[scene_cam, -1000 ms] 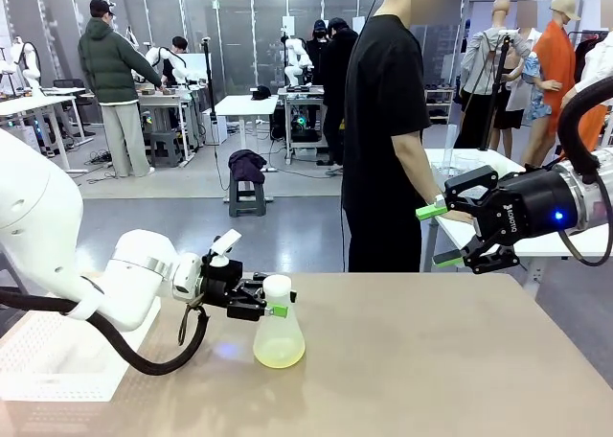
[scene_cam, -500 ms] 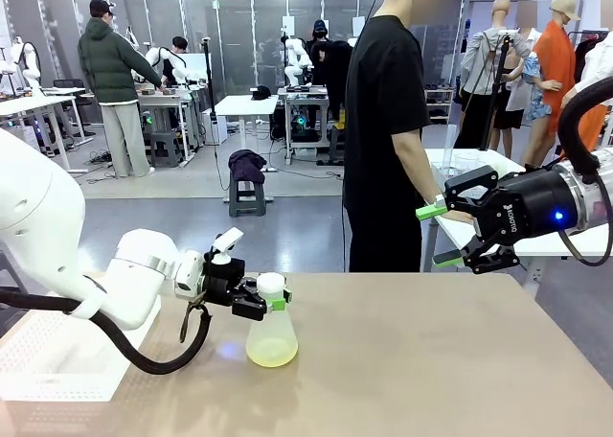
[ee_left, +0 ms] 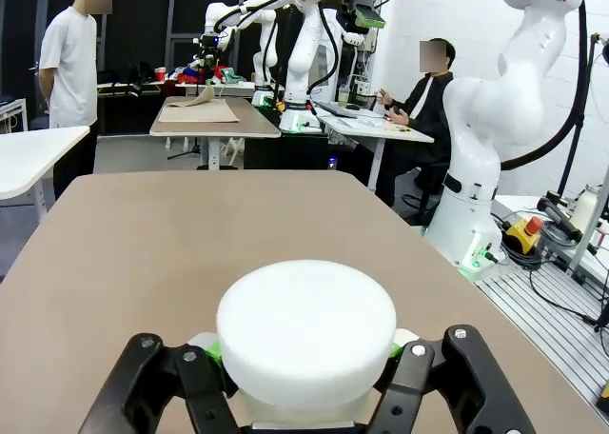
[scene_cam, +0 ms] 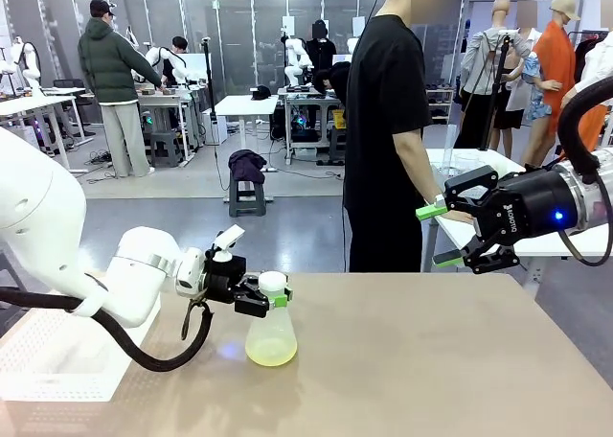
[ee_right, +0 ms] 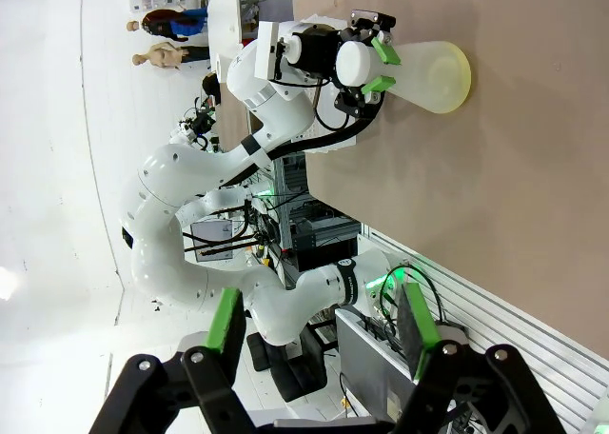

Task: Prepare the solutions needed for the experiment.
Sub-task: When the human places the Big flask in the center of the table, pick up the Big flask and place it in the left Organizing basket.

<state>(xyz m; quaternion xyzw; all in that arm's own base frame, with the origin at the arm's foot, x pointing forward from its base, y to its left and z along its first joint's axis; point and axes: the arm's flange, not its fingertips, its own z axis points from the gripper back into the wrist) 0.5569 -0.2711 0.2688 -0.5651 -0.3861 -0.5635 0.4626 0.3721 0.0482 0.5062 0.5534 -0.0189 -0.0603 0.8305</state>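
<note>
A translucent white conical flask [scene_cam: 271, 333] with a white round cap [ee_left: 306, 331] stands on the tan table [scene_cam: 431, 360] at the front left. A shallow layer of pale yellow-green solution [scene_cam: 271, 354] lies in its base. My left gripper [scene_cam: 274, 297] comes in sideways and is shut on the flask's neck just under the cap; its green pads press both sides in the left wrist view. My right gripper [scene_cam: 440, 234] hangs open in the air past the table's far right edge, holding nothing. From the right wrist, the flask [ee_right: 433, 72] and left gripper [ee_right: 379, 65] show far off.
A person in black [scene_cam: 383, 121] stands at the table's far side, a hand [scene_cam: 458, 214] beside my right gripper. A white table [scene_cam: 479, 169] stands behind that gripper. A white perforated basket stands at the table's left.
My left gripper closed on the flask's neck, and the flask shifted a little to the left with it. The right arm has not moved.
</note>
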